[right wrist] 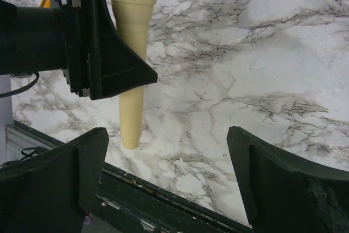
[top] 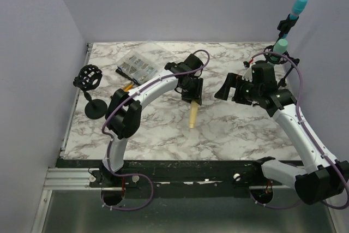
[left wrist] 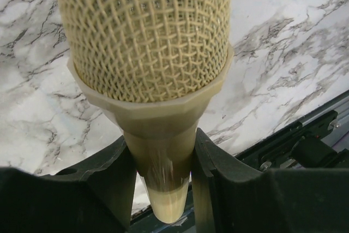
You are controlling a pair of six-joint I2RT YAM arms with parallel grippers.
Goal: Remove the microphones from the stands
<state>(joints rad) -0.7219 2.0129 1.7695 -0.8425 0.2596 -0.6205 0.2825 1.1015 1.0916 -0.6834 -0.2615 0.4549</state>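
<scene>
My left gripper [top: 192, 94] is shut on a cream microphone [top: 192, 115], holding it by the tapered handle at mid-table. In the left wrist view the mesh head [left wrist: 144, 31] fills the top and the handle sits pinched between my fingers [left wrist: 114, 184]. The right wrist view shows the microphone [right wrist: 132, 53] nearly upright, head up, with its tail at or just above the marble. The empty black stand [top: 88, 77], with a cage mount and round base [top: 95, 108], is at the far left, apart from the microphone. My right gripper [top: 229, 88] is open and empty, to the right of the microphone.
A clear plastic case [top: 137, 67] lies at the back left, with a small orange item [top: 127, 87] beside it. Another stand at the back right holds two teal microphones [top: 298, 6] [top: 280, 49]. A black rail [top: 191, 170] runs along the table's near edge.
</scene>
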